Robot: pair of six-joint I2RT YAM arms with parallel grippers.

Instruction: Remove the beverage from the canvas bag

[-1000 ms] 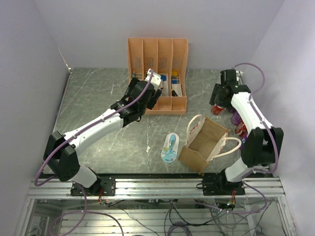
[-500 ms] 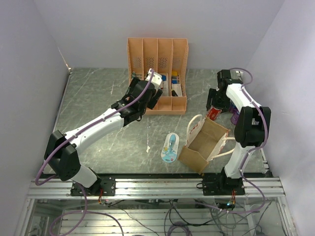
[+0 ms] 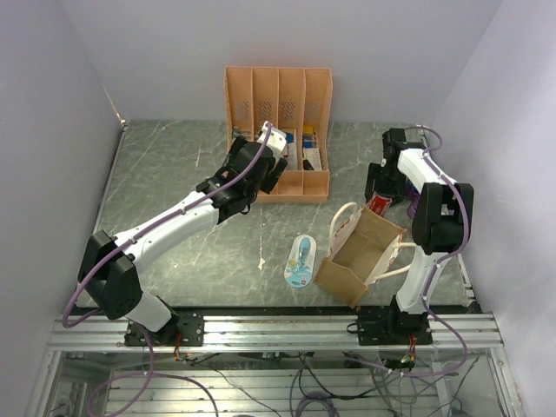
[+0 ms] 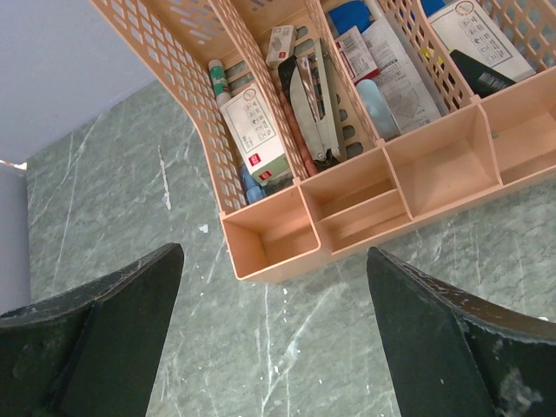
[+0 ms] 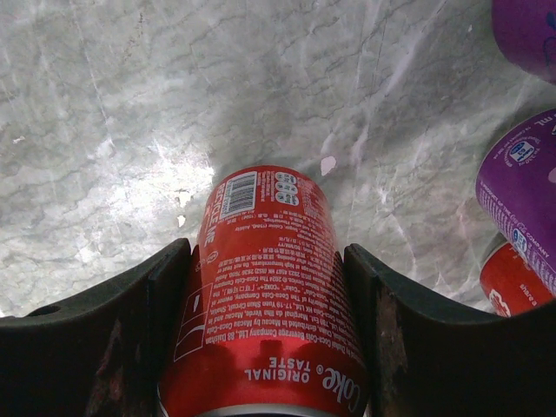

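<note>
In the right wrist view the red can (image 5: 265, 287) runs off the lower edge, so its near end is unseen. A purple can (image 5: 526, 187) and a second red can (image 5: 508, 291) are cut by the right edge. From above, the desk organizer (image 3: 279, 95) holds items too small to identify (the left wrist view crops its upper part).

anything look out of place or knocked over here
Nothing is spilled or visibly damaged. The canvas bag sits skewed to the table edges with its mouth gaping. A flat blister pack lies loose on the table beside it, with a small white scrap nearby.
</note>
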